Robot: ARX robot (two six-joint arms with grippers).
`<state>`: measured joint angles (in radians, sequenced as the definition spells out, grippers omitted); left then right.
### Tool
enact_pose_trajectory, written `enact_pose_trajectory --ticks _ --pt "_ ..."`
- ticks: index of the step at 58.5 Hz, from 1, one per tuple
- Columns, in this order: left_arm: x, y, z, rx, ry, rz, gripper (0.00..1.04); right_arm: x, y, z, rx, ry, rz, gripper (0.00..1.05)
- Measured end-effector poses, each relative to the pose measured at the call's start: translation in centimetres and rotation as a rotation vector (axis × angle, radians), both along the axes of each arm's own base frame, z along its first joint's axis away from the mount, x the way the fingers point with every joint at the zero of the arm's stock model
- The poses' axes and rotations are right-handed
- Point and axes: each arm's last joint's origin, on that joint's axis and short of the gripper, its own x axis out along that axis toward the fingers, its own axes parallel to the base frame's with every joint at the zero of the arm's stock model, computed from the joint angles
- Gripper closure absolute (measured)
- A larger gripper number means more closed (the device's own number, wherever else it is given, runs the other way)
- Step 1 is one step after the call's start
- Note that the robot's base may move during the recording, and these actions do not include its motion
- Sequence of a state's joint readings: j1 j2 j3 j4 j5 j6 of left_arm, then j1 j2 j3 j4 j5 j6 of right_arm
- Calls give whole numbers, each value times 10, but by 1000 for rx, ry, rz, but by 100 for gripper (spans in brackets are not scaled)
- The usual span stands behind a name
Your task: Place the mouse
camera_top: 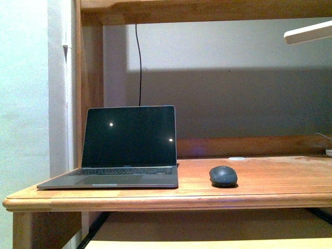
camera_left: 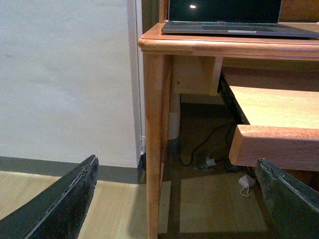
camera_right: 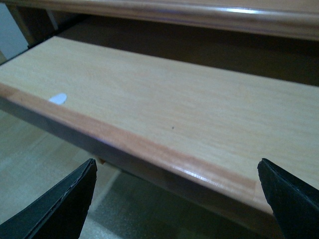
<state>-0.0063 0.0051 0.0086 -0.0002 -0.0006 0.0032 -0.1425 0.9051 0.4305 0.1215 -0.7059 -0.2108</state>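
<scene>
The dark grey mouse [camera_top: 223,176] sits on the wooden desk top [camera_top: 270,181], just right of an open laptop [camera_top: 127,148]. Neither arm shows in the front view. My left gripper [camera_left: 174,199] is open and empty, low beside the desk's left leg [camera_left: 155,149], with the laptop [camera_left: 234,20] above it. My right gripper [camera_right: 174,199] is open and empty, below and in front of the pulled-out keyboard shelf [camera_right: 164,109]. The mouse is out of both wrist views.
A small flat white disc [camera_top: 237,158] lies at the back of the desk. A black cable [camera_top: 139,62] hangs behind the laptop. A white lamp arm [camera_top: 308,32] juts in at the upper right. The shelf [camera_left: 279,119] sticks out under the desk. Cables and a white adapter [camera_left: 246,182] lie on the floor.
</scene>
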Motion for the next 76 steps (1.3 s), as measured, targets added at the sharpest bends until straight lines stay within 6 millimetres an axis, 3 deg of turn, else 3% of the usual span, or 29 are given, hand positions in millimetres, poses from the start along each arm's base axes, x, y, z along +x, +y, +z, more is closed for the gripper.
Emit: enact_pose_trajectory --ticks 8,17,39,60,76 --pt "0 0 0 0 0 0 8 -3 6 -21 -34 33 -5 7" --pt "0 0 0 0 0 0 8 3 28 -41 -73 46 15 7" --pt "0 0 0 0 0 0 8 24 66 -57 -84 58 22 7" --pt "0 0 0 0 0 0 8 84 104 -52 -68 56 -55 7" --pt "0 0 0 0 0 0 8 126 149 -47 -62 47 -70 7"
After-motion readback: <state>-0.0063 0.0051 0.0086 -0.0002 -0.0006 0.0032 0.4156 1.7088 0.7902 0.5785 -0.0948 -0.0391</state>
